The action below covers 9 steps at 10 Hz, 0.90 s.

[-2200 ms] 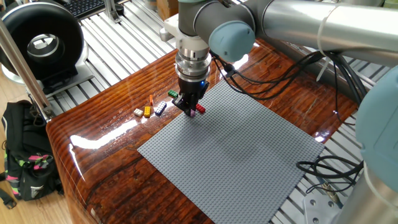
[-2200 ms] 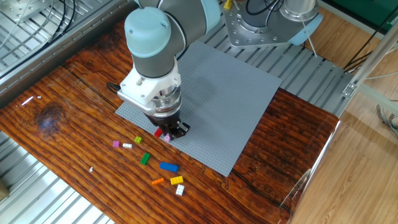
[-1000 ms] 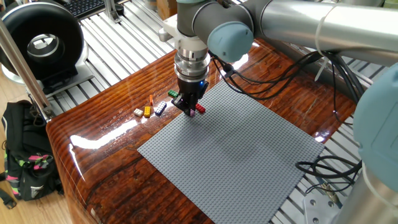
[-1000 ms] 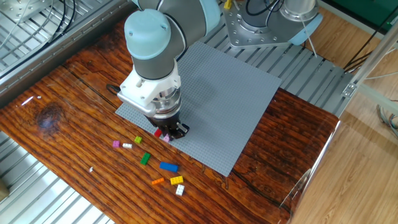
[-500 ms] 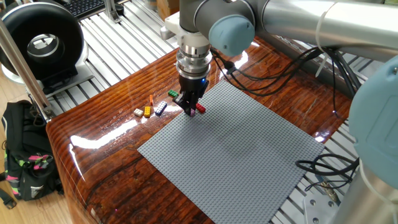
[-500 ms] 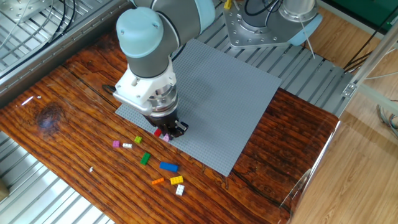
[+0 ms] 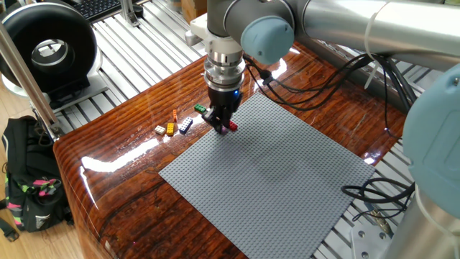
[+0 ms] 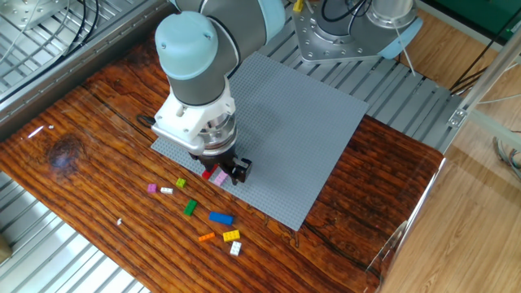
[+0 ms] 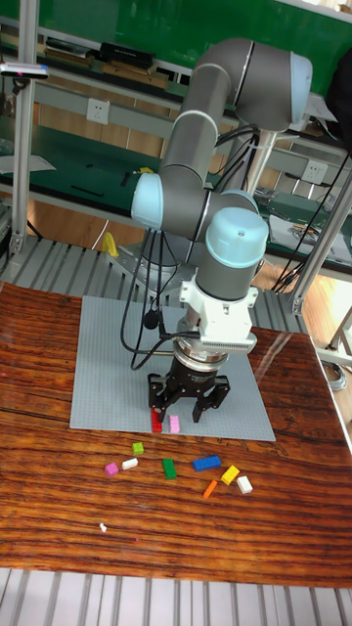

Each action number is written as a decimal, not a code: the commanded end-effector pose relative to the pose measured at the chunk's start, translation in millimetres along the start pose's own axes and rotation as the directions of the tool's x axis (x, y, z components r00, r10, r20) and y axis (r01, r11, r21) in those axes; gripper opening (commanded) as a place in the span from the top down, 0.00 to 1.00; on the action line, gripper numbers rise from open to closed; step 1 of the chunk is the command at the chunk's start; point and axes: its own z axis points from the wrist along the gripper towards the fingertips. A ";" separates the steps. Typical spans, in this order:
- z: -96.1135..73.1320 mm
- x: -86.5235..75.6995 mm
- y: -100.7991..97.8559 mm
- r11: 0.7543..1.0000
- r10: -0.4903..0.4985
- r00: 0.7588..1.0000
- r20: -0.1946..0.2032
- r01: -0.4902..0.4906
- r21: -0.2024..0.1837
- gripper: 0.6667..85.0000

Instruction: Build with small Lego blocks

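- Black two-finger gripper [image 9: 189, 399] hangs low over near edge of large flat grey studded baseplate [image 8: 309, 122], jaws spread apart, small pink brick between them.
- Small red Lego brick [image 9: 156, 422] & small pink Lego brick [image 9: 174, 424] sit side by side on baseplate edge, just below/beside the fingertips; contact w/ fingers can't tell.
- Other small loose Lego bricks [image 8: 220, 218] (blue, green, yellow, orange, white, purple) lie scattered on glossy wooden table [image 8: 89, 163], near baseplate, apart from gripper.
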 end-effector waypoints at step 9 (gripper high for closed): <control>-13.9 -7.7 3.6 0.986 0.168 0.985 0.046 -0.168 0.001 0.98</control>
